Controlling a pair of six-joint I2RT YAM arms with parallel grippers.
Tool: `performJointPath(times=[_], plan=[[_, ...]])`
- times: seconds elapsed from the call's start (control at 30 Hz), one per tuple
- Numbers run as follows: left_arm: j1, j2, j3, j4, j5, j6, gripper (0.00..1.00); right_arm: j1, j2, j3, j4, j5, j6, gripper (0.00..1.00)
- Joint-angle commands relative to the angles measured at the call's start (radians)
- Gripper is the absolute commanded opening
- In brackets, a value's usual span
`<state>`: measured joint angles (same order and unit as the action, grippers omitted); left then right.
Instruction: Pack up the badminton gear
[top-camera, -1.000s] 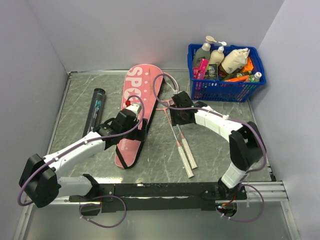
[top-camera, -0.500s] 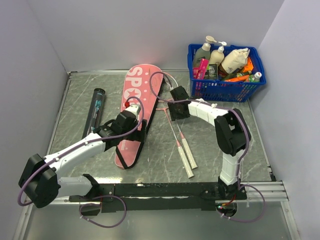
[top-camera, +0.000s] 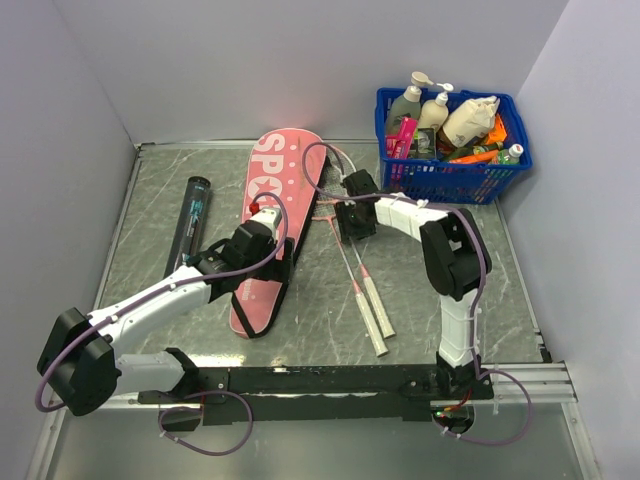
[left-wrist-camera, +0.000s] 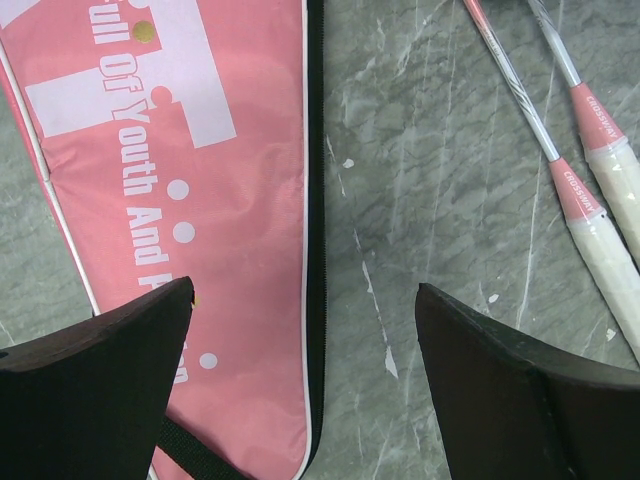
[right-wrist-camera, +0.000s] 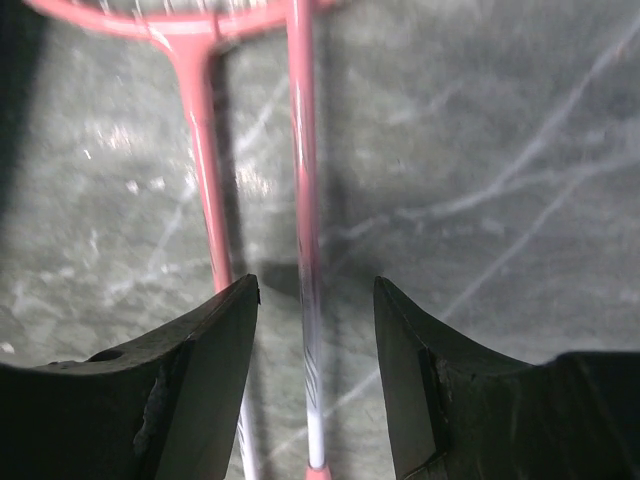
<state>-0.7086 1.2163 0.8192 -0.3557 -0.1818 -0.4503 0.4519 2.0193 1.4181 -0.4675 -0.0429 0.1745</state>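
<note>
Right gripper (right-wrist-camera: 317, 292) hangs with fingers apart around one racket shaft (right-wrist-camera: 301, 200) — not clamped on it. Left gripper (left-wrist-camera: 305, 300), spread wide, hovers over the pink cover (left-wrist-camera: 190, 200). Nothing looks packed: both rackets (top-camera: 372, 305) lie at the cover's three o'clock, the black tube (top-camera: 190, 222) at its nine. Blue basket (top-camera: 455, 182), table's two o'clock, holds bottles (top-camera: 432, 105) — no gear.

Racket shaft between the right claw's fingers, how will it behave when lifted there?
Probably light: the racket shaft is very thin. Smooth and round, it may twist or slip in the right claw. Gripped far from the white handles, it would likely tip handle-down.
</note>
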Motion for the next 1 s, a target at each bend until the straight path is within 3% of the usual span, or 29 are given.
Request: performJointPath(times=[0.0, 0.23, 0.5, 0.6, 0.83, 0.97], plan=[[-0.005, -0.008, 0.006, 0.027, -0.004, -0.010, 0.96, 0.002, 0.051, 0.091, 0.001, 0.018, 0.005, 0.57], [-0.006, 0.006, 0.017, 0.024, -0.004, -0.011, 0.96, 0.002, 0.142, 0.180, -0.043, 0.077, -0.020, 0.55], [-0.005, 0.005, 0.014, 0.034, -0.002, -0.014, 0.96, 0.001, 0.167, 0.173, -0.043, 0.069, -0.020, 0.25], [-0.005, 0.008, 0.011, 0.037, -0.004, -0.014, 0.96, 0.002, 0.150, 0.147, -0.027, 0.058, -0.020, 0.00], [-0.028, 0.038, -0.002, 0.073, 0.018, 0.022, 0.96, 0.001, 0.049, 0.111, -0.026, 0.083, -0.007, 0.00], [-0.103, 0.101, 0.034, 0.029, -0.135, 0.045, 0.96, 0.002, -0.031, 0.091, -0.063, 0.072, 0.011, 0.00]])
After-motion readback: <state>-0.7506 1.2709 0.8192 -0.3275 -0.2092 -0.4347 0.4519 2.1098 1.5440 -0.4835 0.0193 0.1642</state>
